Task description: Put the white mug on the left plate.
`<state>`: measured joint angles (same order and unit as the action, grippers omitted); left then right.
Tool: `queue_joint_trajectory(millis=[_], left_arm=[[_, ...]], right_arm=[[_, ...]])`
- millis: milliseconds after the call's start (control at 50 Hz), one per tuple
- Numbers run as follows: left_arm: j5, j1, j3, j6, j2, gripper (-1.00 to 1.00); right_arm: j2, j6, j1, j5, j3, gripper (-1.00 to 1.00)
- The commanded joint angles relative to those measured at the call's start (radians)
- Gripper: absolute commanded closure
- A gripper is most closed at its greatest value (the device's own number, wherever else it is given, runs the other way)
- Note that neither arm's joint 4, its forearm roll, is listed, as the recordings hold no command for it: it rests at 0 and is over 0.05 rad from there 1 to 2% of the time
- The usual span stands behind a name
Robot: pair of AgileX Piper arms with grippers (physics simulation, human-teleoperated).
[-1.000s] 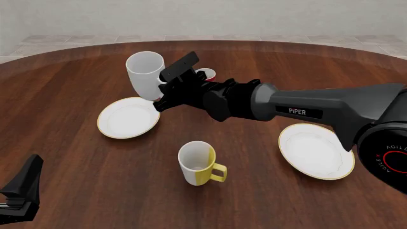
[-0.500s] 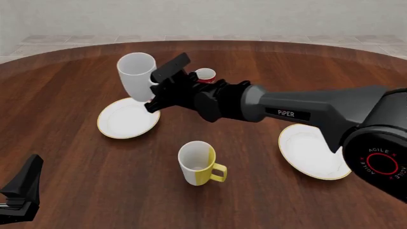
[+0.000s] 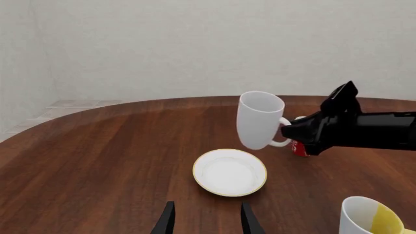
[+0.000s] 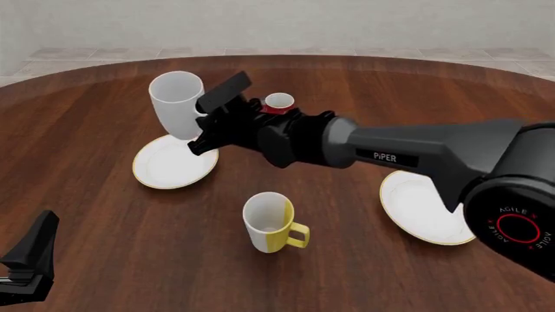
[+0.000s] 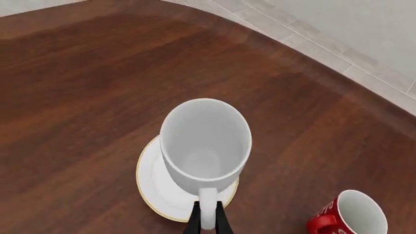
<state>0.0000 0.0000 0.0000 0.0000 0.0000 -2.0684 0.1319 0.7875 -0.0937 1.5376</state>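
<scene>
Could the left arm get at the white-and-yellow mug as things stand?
Probably yes. The left gripper sits idle and open at the near left, and only bare table lies between it and the white-and-yellow mug; the right arm passes farther back.

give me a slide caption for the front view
Right gripper holds the white mug by its handle above the left plate.

white mug (image 4: 176,104): tall, plain glossy white, loop handle, empty
mug pose: open end up, tilted slightly, handle toward the right arm
mug state: off the table, held by its handle, above the plate's far part
left plate (image 4: 163,169): round, shallow, white, thin gold rim
plate state: flat on the table, bare, below the mug
</scene>
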Motion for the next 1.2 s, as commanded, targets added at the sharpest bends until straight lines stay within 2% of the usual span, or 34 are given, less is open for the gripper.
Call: queue_joint_trajectory(millis=[20,1200], left_arm=[[0.000,0.000,0.000,0.000,0.000,-1.00],[0.000,0.000,0.000,0.000,0.000,-1.00]], right_arm=[[0.003,-0.009,0.015,0.001,0.008,1.00],[-0.078,-0.022,0.020,0.002,0.050,1.00]])
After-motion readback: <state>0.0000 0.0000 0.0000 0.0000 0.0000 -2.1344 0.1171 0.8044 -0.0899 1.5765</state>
